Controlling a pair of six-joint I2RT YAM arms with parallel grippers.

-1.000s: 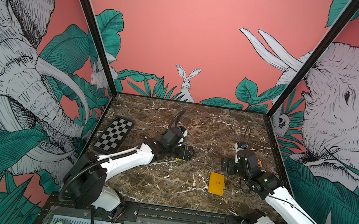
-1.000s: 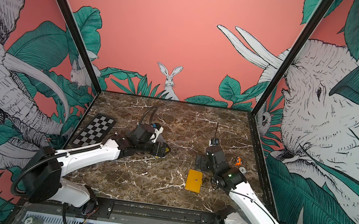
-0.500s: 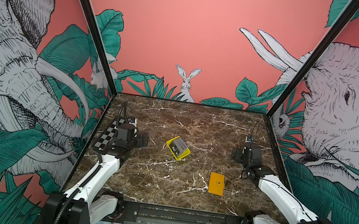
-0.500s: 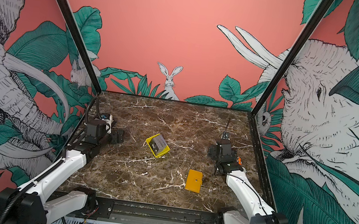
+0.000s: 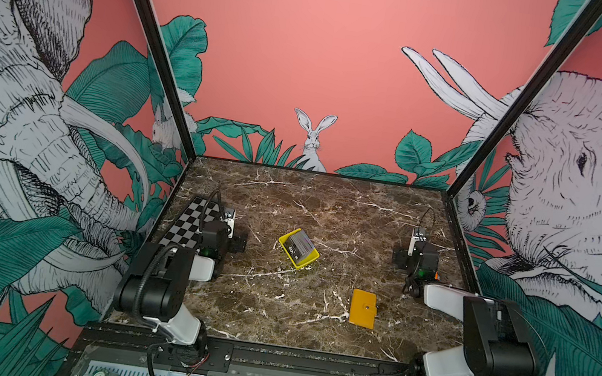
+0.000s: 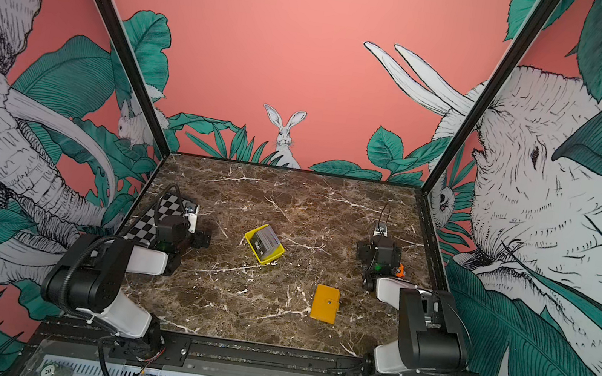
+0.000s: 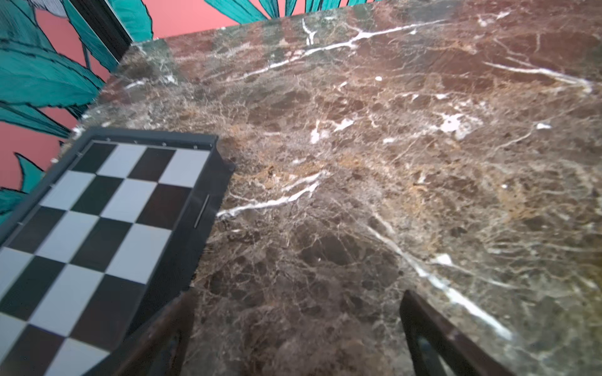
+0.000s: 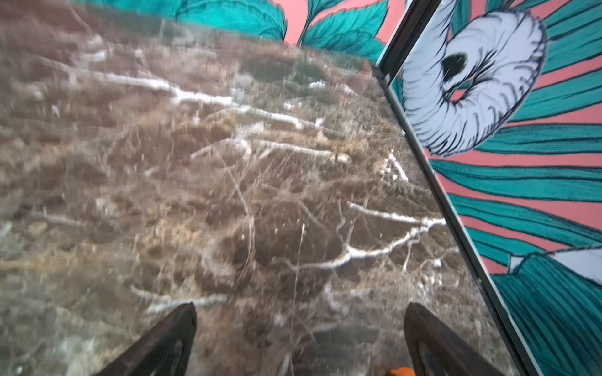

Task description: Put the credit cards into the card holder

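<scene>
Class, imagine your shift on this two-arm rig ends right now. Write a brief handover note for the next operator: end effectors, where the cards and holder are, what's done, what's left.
Left end effector: open, empty, near the checkerboard.
Right end effector: open, empty, at the right side of the table.
Cards: stacked in the yellow tray, mid-table.
Card holder: lies closed on the table, nearer the front, apart from the tray.
Done: nothing visible; the cards that show are all in the tray.
Left: open the holder, pick up the cards, slide them in.
</scene>
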